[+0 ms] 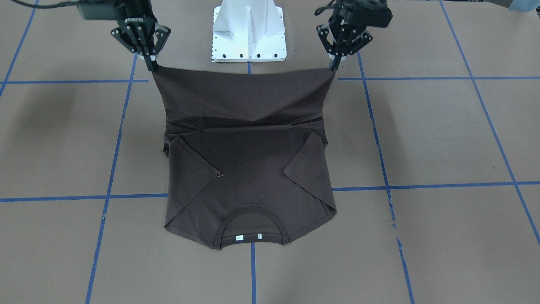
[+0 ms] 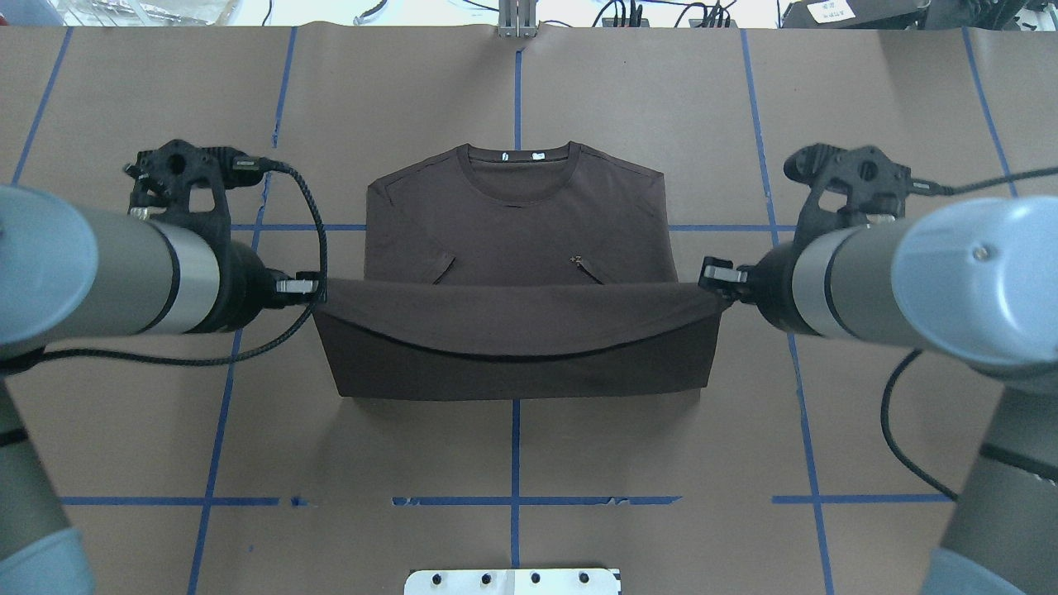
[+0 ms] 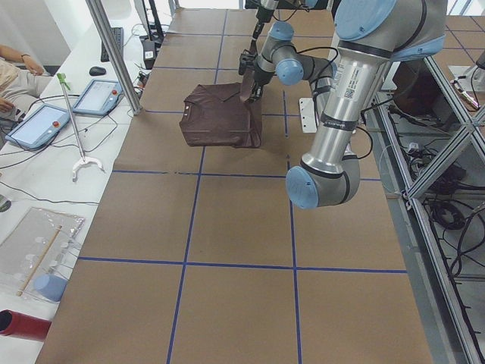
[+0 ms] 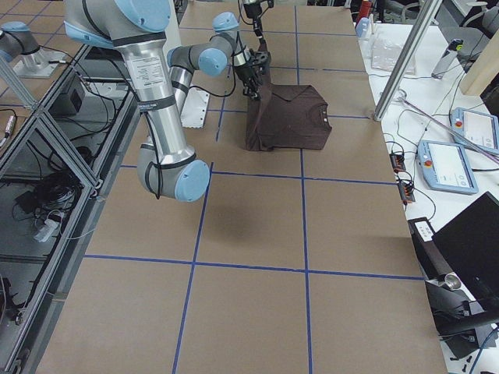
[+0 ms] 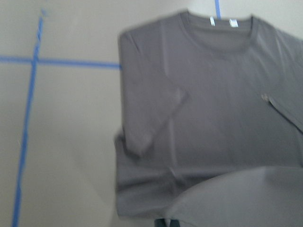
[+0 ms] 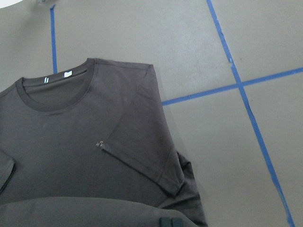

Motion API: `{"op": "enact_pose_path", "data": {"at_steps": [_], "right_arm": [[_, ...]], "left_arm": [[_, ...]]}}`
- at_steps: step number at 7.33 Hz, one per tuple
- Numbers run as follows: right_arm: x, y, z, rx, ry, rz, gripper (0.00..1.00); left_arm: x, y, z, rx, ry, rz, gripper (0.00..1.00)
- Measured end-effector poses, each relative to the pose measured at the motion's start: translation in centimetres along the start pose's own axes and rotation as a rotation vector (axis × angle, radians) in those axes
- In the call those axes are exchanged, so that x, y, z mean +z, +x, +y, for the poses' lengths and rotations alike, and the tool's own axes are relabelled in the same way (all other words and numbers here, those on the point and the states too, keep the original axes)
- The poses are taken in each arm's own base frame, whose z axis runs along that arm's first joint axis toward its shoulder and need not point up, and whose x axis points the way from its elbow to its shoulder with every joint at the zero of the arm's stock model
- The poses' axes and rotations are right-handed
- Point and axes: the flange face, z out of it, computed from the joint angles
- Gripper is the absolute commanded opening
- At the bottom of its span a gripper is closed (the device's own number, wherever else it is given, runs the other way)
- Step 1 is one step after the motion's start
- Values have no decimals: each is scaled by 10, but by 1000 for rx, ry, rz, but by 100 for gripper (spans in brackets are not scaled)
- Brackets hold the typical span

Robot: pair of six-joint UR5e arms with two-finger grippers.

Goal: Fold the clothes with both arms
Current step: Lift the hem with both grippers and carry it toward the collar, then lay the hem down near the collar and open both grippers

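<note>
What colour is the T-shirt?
The T-shirt is dark brown-grey, seen best in the front-facing view.

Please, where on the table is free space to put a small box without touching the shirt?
Bare table lies beyond the collar of the T-shirt and between its raised lower half and the pedestal base. Crowded: the sides, where the left gripper and right gripper hold the hem corners.
</note>
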Motion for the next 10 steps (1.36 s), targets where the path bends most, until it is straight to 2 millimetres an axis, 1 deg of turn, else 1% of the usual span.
{"op": "enact_pose_path", "data": {"at_steps": [1,2,3,4,5,6,7,8,9,10], "right_arm": [[22,-9,-30,-9,20,41,0],[48,-20,-53,-11,33,75,0],[78,-30,-71,-11,46,81,0],[114,-34,-88,-8,61,73,0],[150,-35,-104,-6,71,75,0],[185,-40,-117,-5,76,83,0],[218,-46,-129,-4,80,87,0],[244,-48,-137,-2,84,88,0],[261,-48,-142,-2,86,90,0],[272,-47,-145,-2,86,97,0]], "left_arm": [[25,0,-32,14,26,-33,0],[57,-2,-57,20,46,-49,0],[93,-8,-77,22,65,-52,0],[127,-15,-97,29,83,-55,0],[156,-19,-115,38,95,-61,0],[185,-24,-127,45,100,-69,0],[211,-31,-136,58,103,-77,0],[229,-36,-143,69,105,-85,0],[243,-34,-150,73,101,-95,0],[254,-29,-157,73,97,-105,0]]}}
